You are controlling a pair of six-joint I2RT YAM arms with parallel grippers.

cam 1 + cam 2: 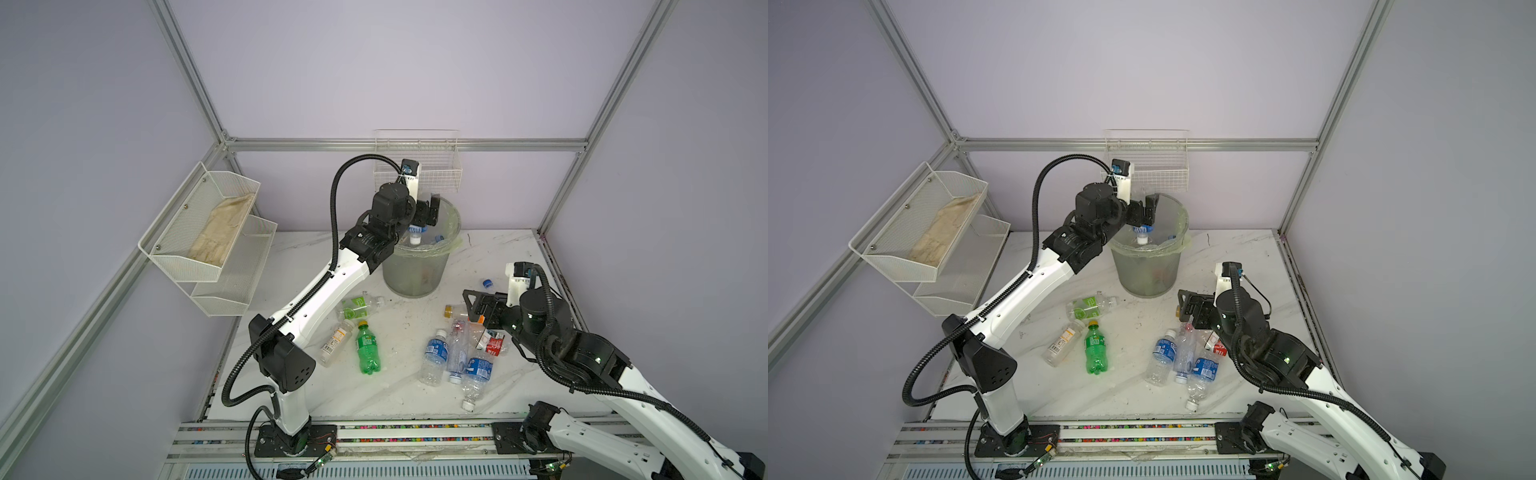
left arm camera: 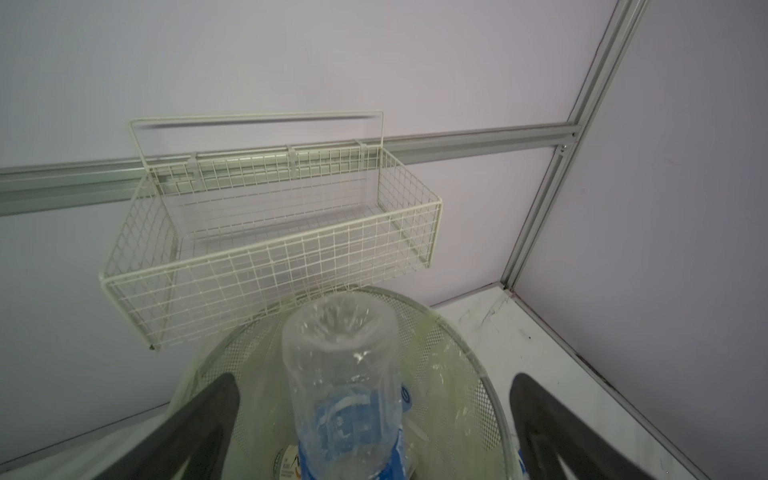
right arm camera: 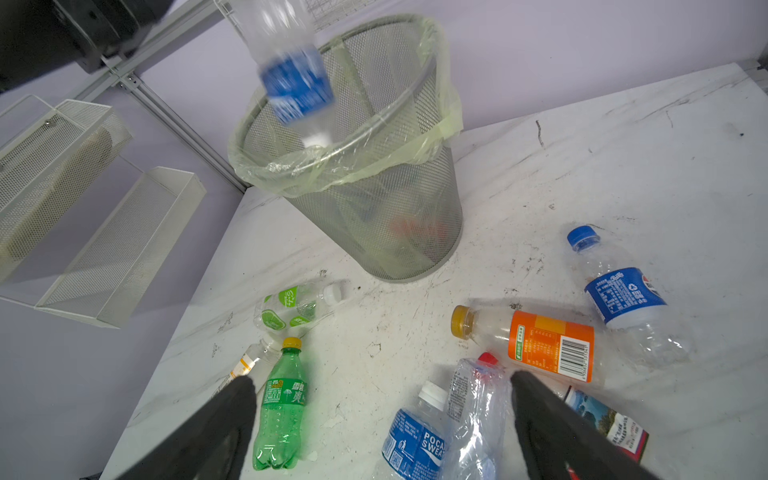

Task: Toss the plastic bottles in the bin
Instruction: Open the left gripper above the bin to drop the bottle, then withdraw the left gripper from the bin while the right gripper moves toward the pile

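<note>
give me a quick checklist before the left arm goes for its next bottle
1. left gripper open, holding nothing: ok
2. blue-label bottle free of that gripper, cap down over the mouth of the bin: ok
3. bin upright on the table: ok
4. right gripper open, holding nothing: ok
5. table cleared of bottles: not ok, the green soda bottle, the orange-label bottle and others lie there
6. room left in the bin: cannot tell, contents blurred through its wall
</note>
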